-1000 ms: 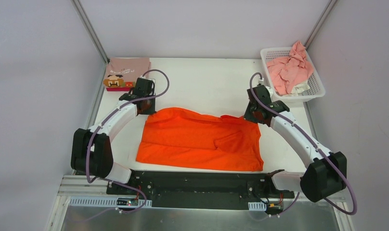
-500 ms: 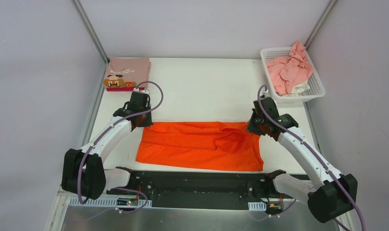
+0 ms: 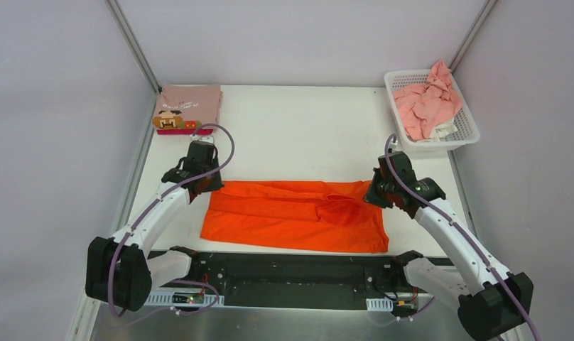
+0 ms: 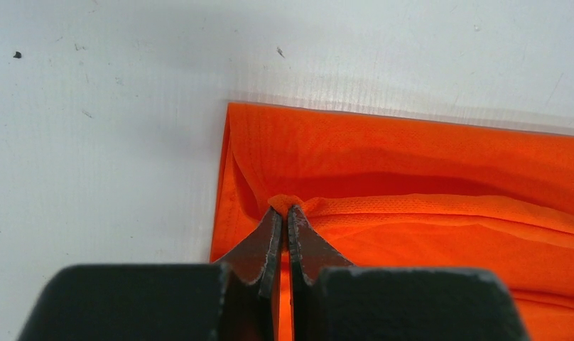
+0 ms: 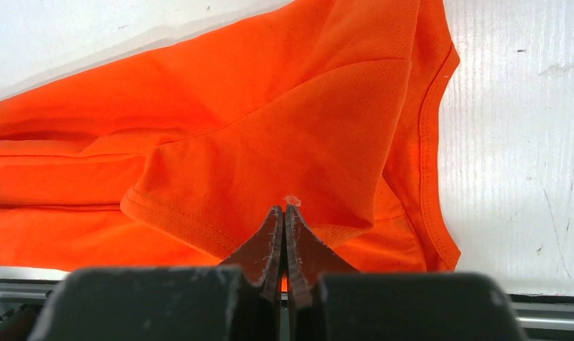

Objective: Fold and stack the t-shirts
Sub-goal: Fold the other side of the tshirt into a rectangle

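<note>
At lower centre of the overhead frame: orange t-shirt (image 3: 295, 215), one, lying on the white table (image 3: 305, 128) as a wide, shallow band close to the near edge.

Change noted: a second ago its far edge reached slightly further up the frame. Both arms have since drawn that edge toward the bottom of the frame, and the band is slightly shallower. By my reckoning the first lengthwise fold is nearly laid, and letting go and further folds are yet to come.

Left gripper (image 3: 212, 183), at the band's upper left corner: jaws clenched on a small pucker of orange cloth. Right gripper (image 3: 373, 193), at the upper right corner: jaws pressed together on the cloth near the sleeve.

Condition: bright, fine-meshed fabric, layers doubled, soft ridges running along the band, sleeve lying as a triangular flap right of centre.

Also present: dusty-pink t-shirt (image 3: 188, 106), folded, upper left. Light pink t-shirts (image 3: 426, 103), crumpled in the basket (image 3: 440, 145), upper right.
</note>
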Controlling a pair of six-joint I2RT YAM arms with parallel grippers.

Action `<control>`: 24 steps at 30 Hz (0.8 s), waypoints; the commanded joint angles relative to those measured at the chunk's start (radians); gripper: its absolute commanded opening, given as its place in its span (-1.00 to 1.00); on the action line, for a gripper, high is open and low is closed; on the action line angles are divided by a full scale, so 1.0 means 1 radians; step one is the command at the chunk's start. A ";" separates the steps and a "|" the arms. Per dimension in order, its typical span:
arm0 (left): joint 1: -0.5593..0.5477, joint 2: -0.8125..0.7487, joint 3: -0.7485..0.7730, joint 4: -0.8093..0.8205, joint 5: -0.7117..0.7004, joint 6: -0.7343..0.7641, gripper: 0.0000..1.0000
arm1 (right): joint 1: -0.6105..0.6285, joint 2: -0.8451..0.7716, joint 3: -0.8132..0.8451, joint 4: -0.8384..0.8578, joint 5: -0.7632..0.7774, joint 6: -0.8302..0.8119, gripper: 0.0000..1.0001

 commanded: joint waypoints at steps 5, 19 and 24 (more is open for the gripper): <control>-0.012 -0.034 -0.039 0.009 -0.003 -0.050 -1.00 | 0.003 -0.041 -0.039 -0.008 -0.058 0.027 -1.00; -0.012 -0.069 -0.051 -0.117 -0.159 -0.237 0.37 | 0.003 0.003 -0.109 -0.070 -0.049 0.165 -0.62; -0.012 -0.163 0.051 -0.278 -0.252 -0.306 0.98 | 0.003 -0.060 -0.083 -0.225 -0.003 0.239 0.34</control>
